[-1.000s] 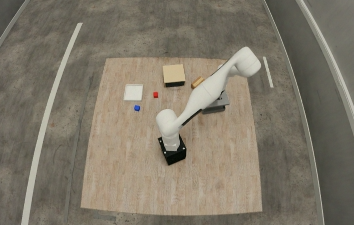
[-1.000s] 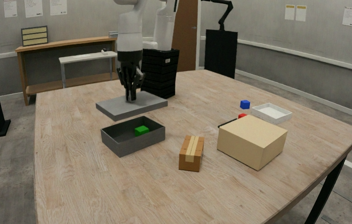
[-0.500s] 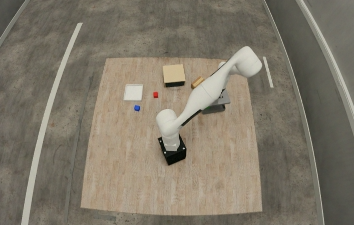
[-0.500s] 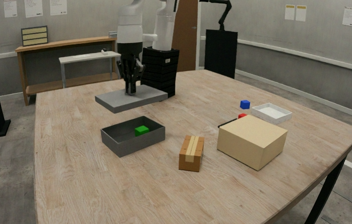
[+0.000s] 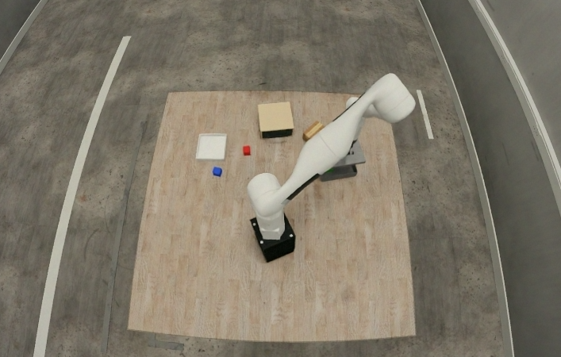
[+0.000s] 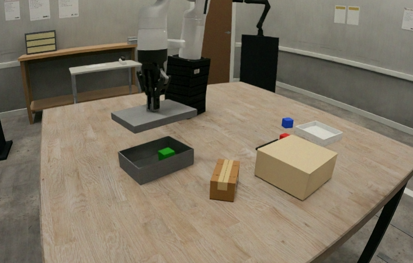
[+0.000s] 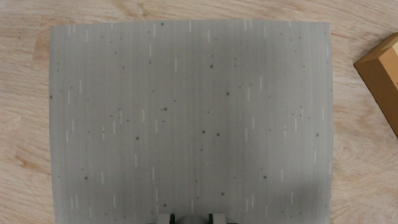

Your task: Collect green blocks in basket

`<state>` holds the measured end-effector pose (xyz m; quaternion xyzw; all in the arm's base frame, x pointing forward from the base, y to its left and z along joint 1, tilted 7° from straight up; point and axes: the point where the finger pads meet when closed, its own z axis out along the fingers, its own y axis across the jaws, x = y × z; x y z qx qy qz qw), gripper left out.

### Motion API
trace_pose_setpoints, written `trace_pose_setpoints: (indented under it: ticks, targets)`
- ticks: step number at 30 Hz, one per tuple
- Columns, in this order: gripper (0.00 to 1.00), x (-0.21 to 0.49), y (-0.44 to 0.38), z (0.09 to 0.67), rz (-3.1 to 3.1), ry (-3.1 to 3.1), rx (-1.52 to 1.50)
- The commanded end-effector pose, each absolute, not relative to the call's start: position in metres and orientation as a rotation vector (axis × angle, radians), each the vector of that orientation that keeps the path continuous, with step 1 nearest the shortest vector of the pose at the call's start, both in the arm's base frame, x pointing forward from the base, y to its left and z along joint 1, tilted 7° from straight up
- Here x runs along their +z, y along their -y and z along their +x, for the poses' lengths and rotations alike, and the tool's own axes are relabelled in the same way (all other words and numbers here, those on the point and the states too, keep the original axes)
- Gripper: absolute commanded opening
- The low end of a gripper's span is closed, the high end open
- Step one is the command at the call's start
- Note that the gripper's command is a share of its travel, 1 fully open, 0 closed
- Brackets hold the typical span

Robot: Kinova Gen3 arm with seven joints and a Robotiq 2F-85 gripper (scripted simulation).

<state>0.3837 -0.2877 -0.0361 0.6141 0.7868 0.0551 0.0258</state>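
Note:
My gripper (image 6: 154, 107) is shut on the handle of the flat grey lid (image 6: 168, 115) (image 5: 359, 155) (image 7: 190, 120) and holds it level in the air, above and a little behind the open metal box (image 6: 162, 168) (image 5: 340, 174). A green block (image 6: 166, 152) lies inside the box. In the wrist view the lid fills the picture and hides the box. The white basket (image 6: 312, 138) (image 5: 210, 135) stands apart and holds nothing. The light wooden cabinet (image 6: 295, 165) (image 5: 275, 116) stands between them, its drawer front turned away from the exterior camera.
A small cardboard box (image 6: 224, 179) (image 5: 313, 129) (image 7: 382, 75) lies between the metal box and the cabinet. A red block (image 6: 284, 135) (image 5: 247, 150) and a blue block (image 6: 287, 122) (image 5: 217, 171) lie near the basket. The arm's black base (image 6: 188, 78) (image 5: 273, 243) stands behind the lid.

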Motion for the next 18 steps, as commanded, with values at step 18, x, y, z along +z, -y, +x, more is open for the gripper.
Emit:
trace_pose_setpoints:
  ticks: [18]
  targets:
    - [0.10,-0.027,0.310,0.491,1.330,-2.737,0.125]
